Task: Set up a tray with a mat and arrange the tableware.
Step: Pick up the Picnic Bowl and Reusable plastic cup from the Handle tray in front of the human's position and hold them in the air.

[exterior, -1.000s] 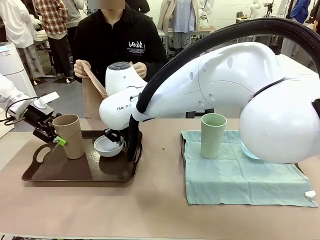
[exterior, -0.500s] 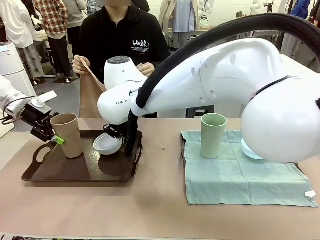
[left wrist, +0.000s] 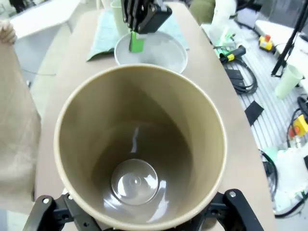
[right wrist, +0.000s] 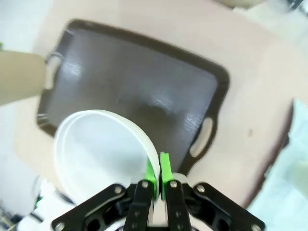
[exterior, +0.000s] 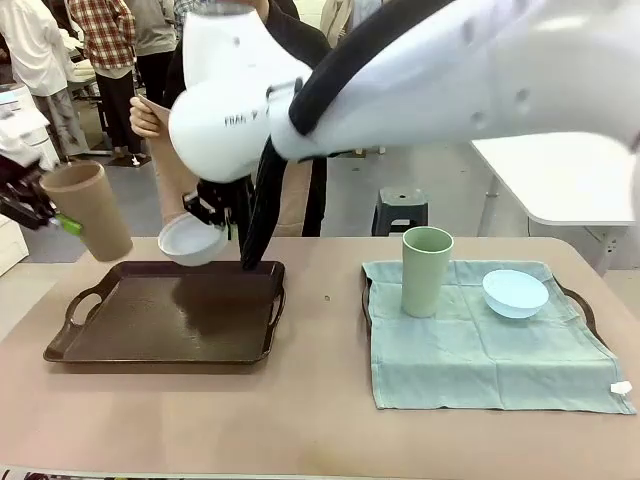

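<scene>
Brown tray (exterior: 170,325) empty on desk (exterior: 300,420). Left claw (exterior: 45,210) clamped on empty tan cup (exterior: 88,210), above tray's left end. Right claw (right wrist: 155,180) pinches empty white bowl (exterior: 190,240) rim, above tray's far edge. Pale green cup (exterior: 427,270) and light blue bowl (exterior: 515,293) on green mat (exterior: 480,350), right of tray. Arm lettering unreadable.

The tray (exterior: 170,325) looks glossy dark plastic. The mat (exterior: 480,345) is soft green cloth. The tan cup (left wrist: 139,144) is smooth and shiny inside.
</scene>
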Motion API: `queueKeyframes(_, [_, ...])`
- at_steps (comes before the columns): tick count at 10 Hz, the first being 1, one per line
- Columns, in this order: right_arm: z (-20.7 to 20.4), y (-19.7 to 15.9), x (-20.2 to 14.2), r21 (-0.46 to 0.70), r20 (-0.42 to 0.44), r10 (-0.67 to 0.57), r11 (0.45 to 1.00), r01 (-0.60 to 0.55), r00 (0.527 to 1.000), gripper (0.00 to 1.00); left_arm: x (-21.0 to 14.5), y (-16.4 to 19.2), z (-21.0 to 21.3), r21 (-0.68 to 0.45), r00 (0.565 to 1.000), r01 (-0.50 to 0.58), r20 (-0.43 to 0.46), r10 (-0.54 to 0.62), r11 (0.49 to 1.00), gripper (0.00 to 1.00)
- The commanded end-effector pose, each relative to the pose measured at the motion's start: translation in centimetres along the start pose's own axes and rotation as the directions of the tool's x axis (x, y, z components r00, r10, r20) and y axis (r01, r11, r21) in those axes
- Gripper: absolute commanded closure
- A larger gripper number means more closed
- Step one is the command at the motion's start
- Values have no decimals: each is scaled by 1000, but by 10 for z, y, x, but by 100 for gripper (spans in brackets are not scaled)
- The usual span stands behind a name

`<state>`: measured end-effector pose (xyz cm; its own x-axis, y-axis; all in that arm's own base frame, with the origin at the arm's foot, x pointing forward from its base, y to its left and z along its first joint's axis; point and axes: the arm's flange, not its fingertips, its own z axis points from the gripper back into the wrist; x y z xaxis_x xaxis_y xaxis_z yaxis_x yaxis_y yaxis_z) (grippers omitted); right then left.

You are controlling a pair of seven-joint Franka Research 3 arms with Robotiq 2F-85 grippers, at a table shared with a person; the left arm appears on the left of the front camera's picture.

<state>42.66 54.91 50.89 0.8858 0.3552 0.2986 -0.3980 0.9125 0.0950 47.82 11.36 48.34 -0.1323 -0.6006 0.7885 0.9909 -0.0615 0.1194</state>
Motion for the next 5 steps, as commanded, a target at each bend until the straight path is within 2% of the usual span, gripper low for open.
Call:
queueKeyframes(1, [26,-4,-35,-74,59,-19,997,24,998,100,37,-13,20,45,997,70,22,-71,997,100])
queueKeyframes(2, [39,-2,-43,-90,83,-25,995,32,996,100,47,-19,27,40,996,85,26,-86,996,100])
queueKeyframes(3, [25,3,-11,-15,25,6,1000,-6,1000,100,25,-9,18,18,999,41,2,-41,999,100])
queueKeyframes(5, [25,3,-11,-15,25,6,1000,-6,1000,100,25,-9,18,18,999,41,2,-41,999,100])
